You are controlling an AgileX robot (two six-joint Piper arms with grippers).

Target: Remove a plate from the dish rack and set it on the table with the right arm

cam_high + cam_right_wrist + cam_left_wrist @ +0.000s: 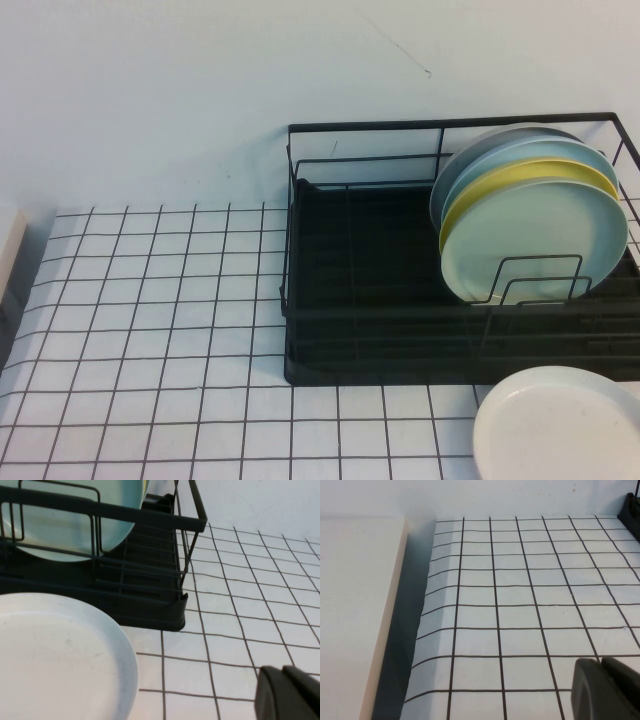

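My left end effector (pixel 606 690) hovered over bare desk (pixel 150 330); its state I cannot tell. The plate (pixel 535 245) stood upright in the dish rack (pixel 360 300) — likely stiff, slippery, best pinched at its top rim. My right end effector (pixel 290 692) hung beside the white plate (pixel 560 425) — state unclear too.

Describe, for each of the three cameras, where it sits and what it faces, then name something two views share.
High view: raised, angled down at the table and dish rack; neither arm shows.
Left wrist view: low over bare grid; left gripper at the picture's edge.
Right wrist view: low, facing the rack and white plate; right gripper at the edge.
Shared: high and right wrist views both show the mint plate.
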